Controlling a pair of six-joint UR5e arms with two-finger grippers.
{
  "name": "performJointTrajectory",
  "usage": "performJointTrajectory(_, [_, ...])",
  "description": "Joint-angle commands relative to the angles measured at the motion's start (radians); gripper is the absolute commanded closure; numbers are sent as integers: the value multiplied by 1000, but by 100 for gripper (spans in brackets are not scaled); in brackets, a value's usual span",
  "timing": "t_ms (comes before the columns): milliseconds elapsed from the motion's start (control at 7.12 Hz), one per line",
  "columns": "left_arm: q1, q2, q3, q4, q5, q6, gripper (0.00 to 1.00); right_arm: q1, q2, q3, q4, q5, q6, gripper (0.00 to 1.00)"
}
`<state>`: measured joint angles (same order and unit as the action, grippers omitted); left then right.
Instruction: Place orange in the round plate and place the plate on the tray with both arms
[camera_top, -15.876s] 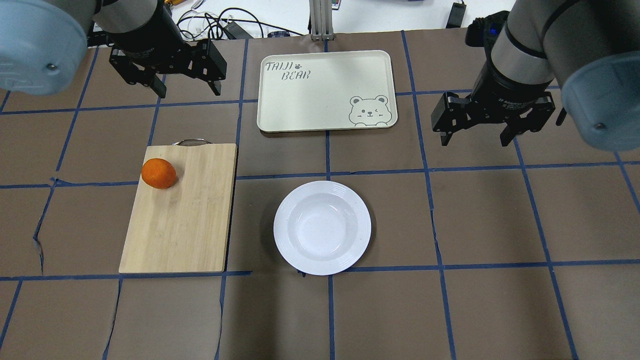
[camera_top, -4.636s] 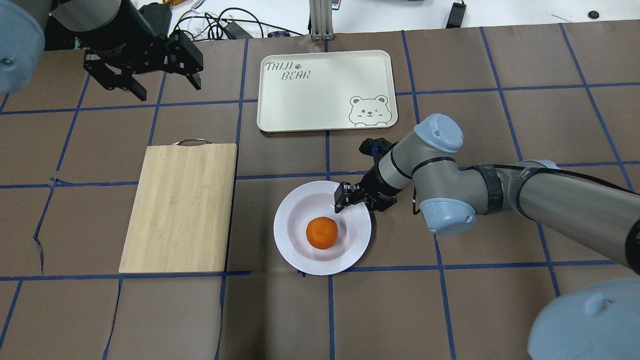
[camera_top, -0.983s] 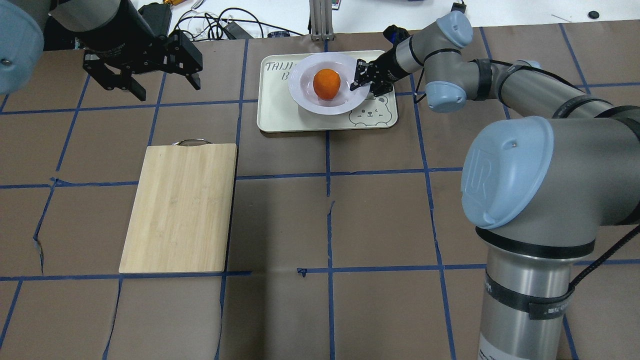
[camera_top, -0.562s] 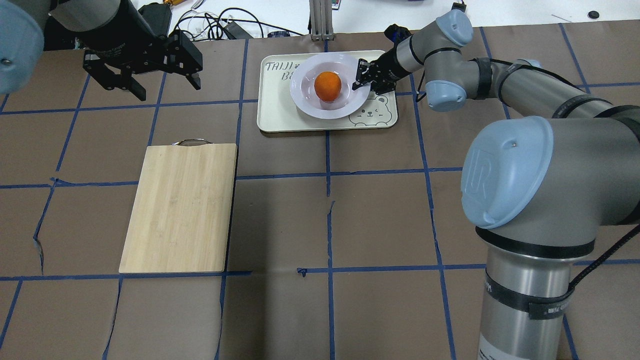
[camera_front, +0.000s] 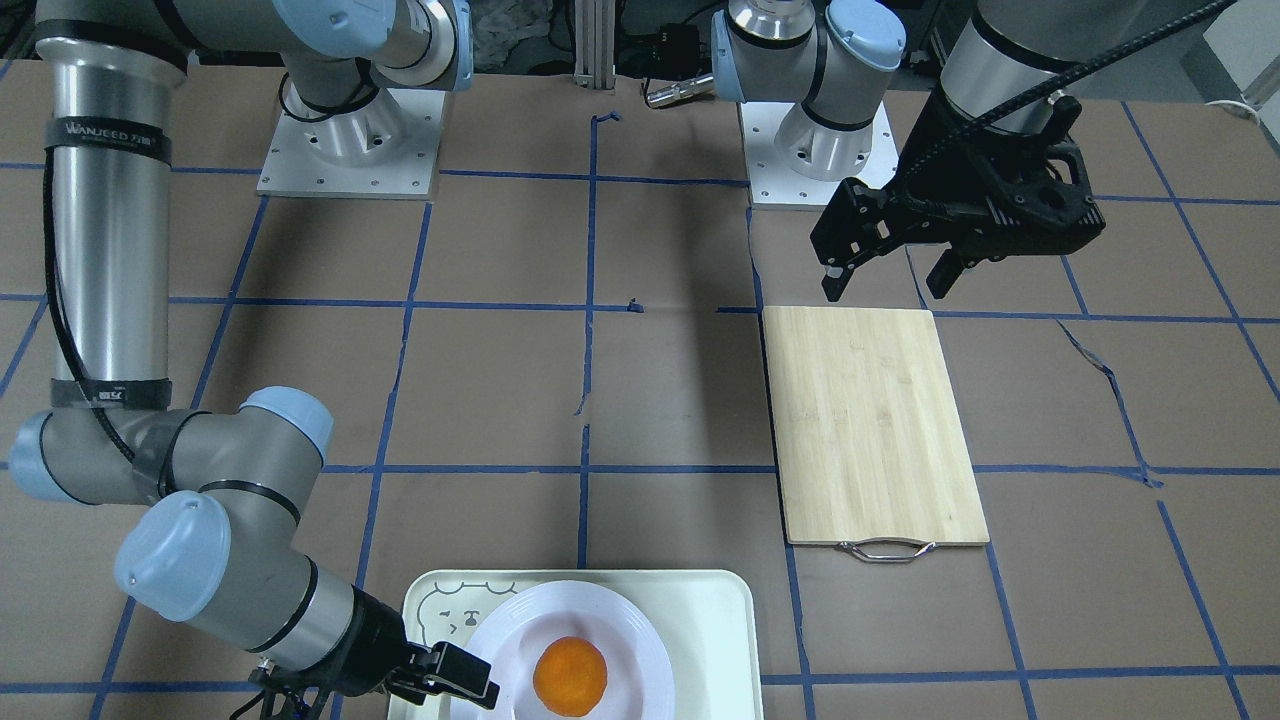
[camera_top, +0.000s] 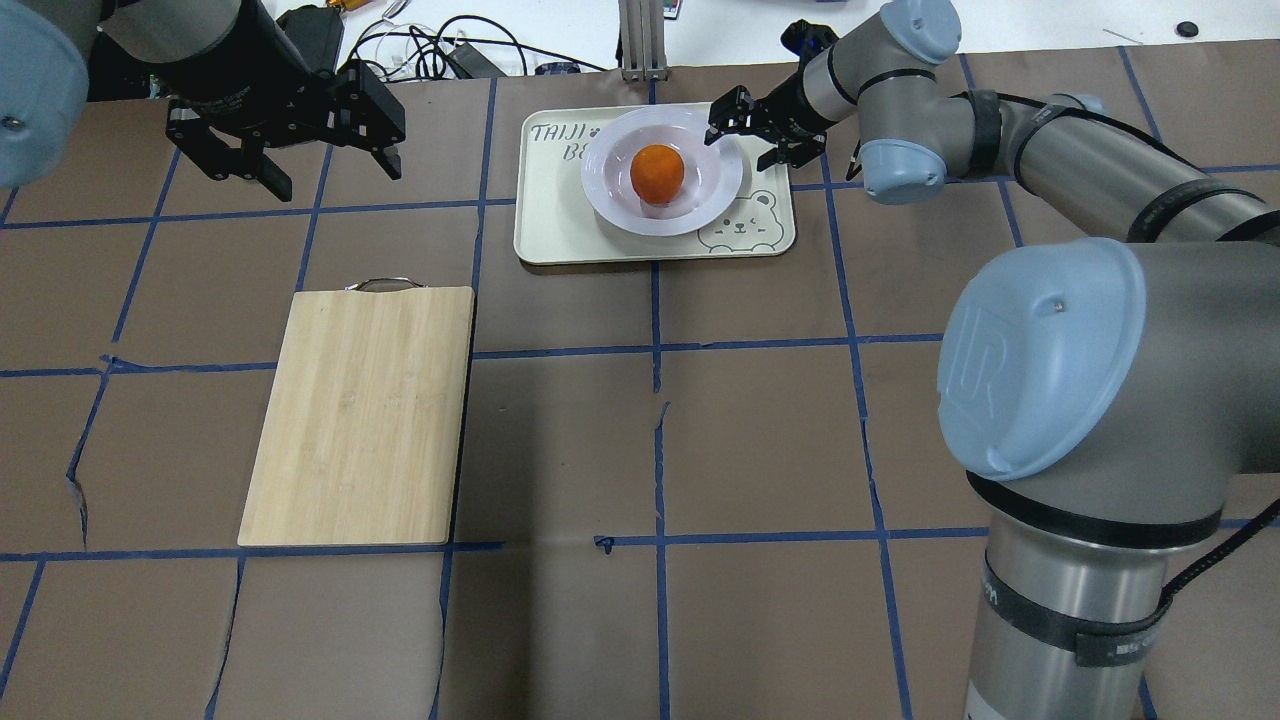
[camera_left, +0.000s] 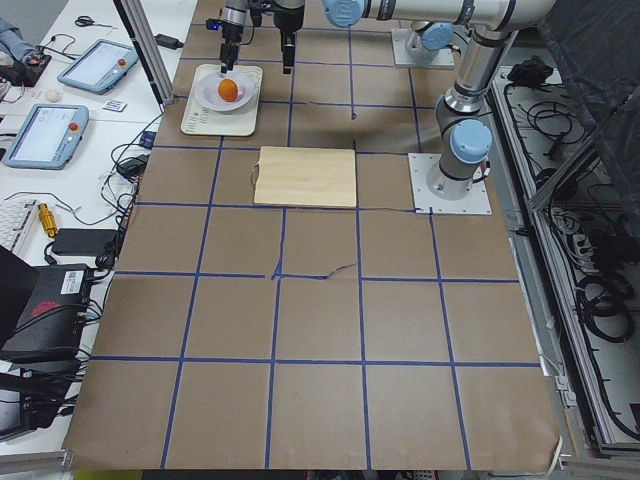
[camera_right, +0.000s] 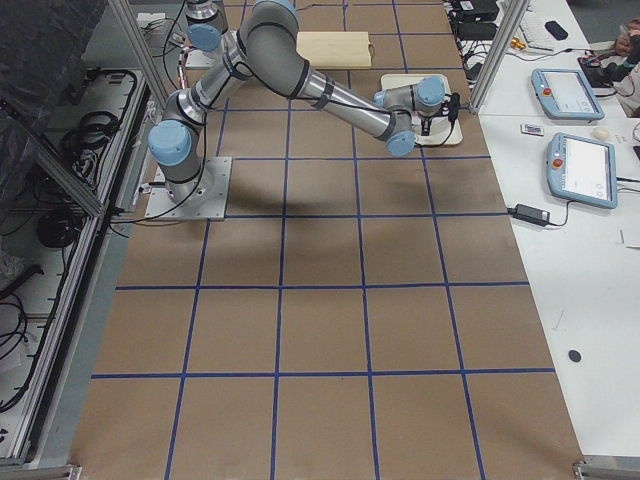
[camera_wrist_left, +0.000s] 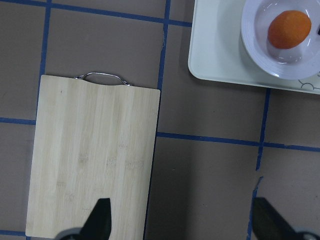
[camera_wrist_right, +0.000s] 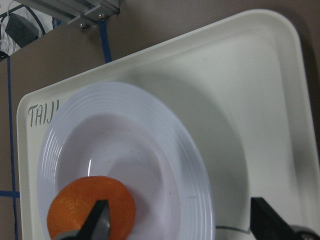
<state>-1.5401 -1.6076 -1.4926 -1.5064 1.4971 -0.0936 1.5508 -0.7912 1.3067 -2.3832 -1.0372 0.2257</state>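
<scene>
The orange (camera_top: 657, 172) lies in the sunken centre of the round white plate (camera_top: 610, 190), which rests on the cream tray (camera_top: 560, 215) at the far middle of the table. My right gripper (camera_top: 745, 133) hovers open at the plate's right rim, its fingers apart and off the plate. In the right wrist view the orange (camera_wrist_right: 90, 205), plate (camera_wrist_right: 150, 150) and tray (camera_wrist_right: 250, 75) lie below the spread fingertips (camera_wrist_right: 100, 220). My left gripper (camera_top: 290, 165) hangs open and empty at the far left, above the bare mat.
A bamboo cutting board (camera_top: 360, 415) with a metal handle lies bare at left centre. Cables and a metal post (camera_top: 640, 40) stand behind the tray. The right arm's large elbow (camera_top: 1050, 360) fills the near right.
My right gripper has opened, let go of the plate's rim and drawn back a little. The plate with the orange now rests on the tray. The left arm has not moved.
</scene>
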Motion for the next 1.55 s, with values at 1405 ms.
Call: performJointTrajectory(1405, [2, 0, 2, 0, 0, 0, 0, -6, -660, 146, 940, -509, -106, 0])
